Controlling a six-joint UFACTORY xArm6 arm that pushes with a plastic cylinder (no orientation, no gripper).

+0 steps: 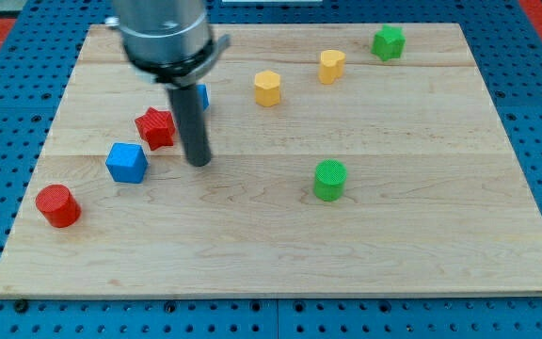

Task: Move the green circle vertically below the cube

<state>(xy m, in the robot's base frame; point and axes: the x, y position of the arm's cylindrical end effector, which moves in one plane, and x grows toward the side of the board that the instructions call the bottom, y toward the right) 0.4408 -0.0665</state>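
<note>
Nearest the front edge of the wooden board (280,273), toward the left, stands the red cylinder (57,205), well apart from everything but the blue cube. Farther back and to its right sits the blue cube (127,162), with the red star-shaped block (157,128) just beyond it, close beside it but whether touching I cannot tell. Right of these two, my tip (199,162) rests on the board, just beside the red star and near the blue cube, touching neither as far as shows; being a plain rod, it has no fingers to part or close. Over on the right half, at about the same depth as the blue cube, stands the green circle (329,180), well apart from my tip and from every other block. Farther away, a second blue block (202,96) peeks out from behind the rod, its shape hidden. Beyond it to the right come two yellow blocks (268,88) (331,66), near each other, and farthest right the green block (389,42) by the far edge.
</note>
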